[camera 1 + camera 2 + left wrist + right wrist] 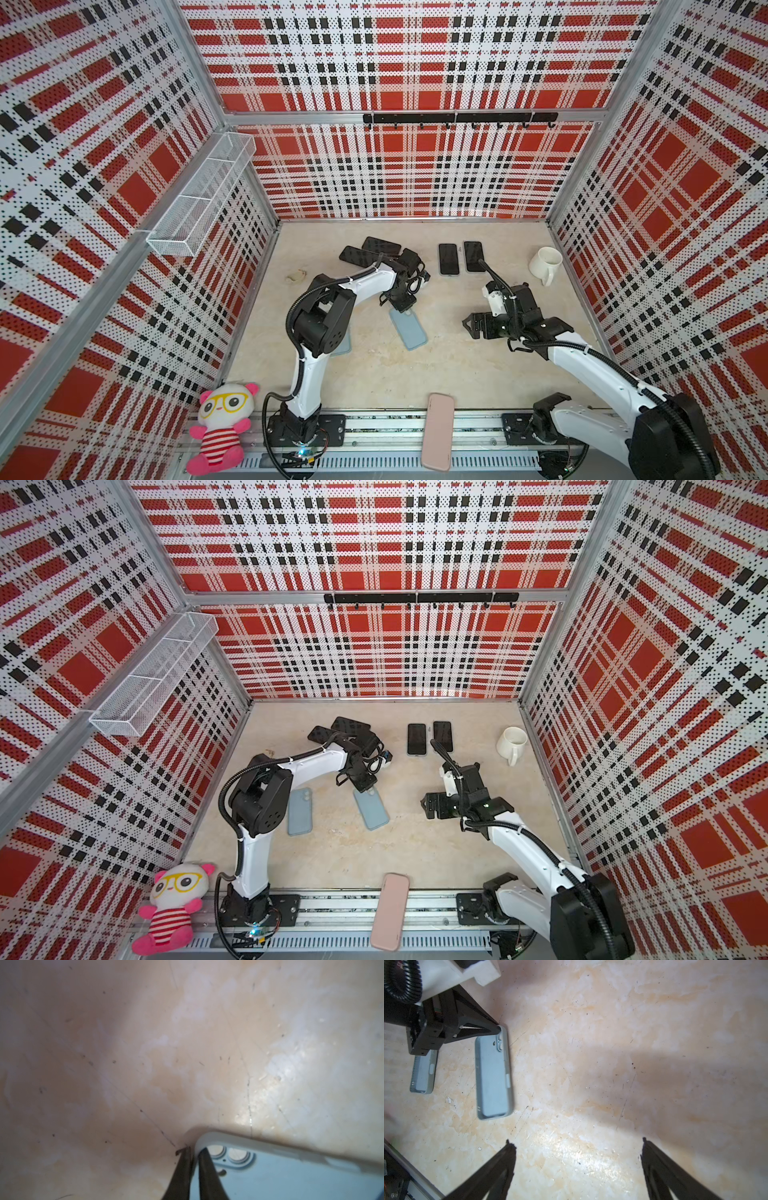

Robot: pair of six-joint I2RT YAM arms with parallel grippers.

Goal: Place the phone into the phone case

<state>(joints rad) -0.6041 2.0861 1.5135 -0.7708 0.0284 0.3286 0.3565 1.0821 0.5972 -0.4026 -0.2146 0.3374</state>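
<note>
**Matt silicone, glossy glass, a scuffed tabletop**

We see a tabletop [457, 365] of beige, stone-look sheet, scratched and speckled, with a soft sheen where light strikes it. The blue phone case [409, 332] at centre looks like smooth, matt silicone, and the pink case [437, 432] at the lower edge is matt too. The 2 phones [449, 258] side by side above centre have glossy black glass faces. At the right, the mug [545, 262] looks like glazed white ceramic. The walls [395, 62] are perforated sheet printed in plaid, held by dull aluminium frame bars [291, 118]. At upper left, the basket [199, 195] is white-coated wire mesh. At lower left, the plush toy [220, 428] is fuzzy cloth. The left arm [370, 282] has a smooth white plastic shell and matt black joints.
</note>
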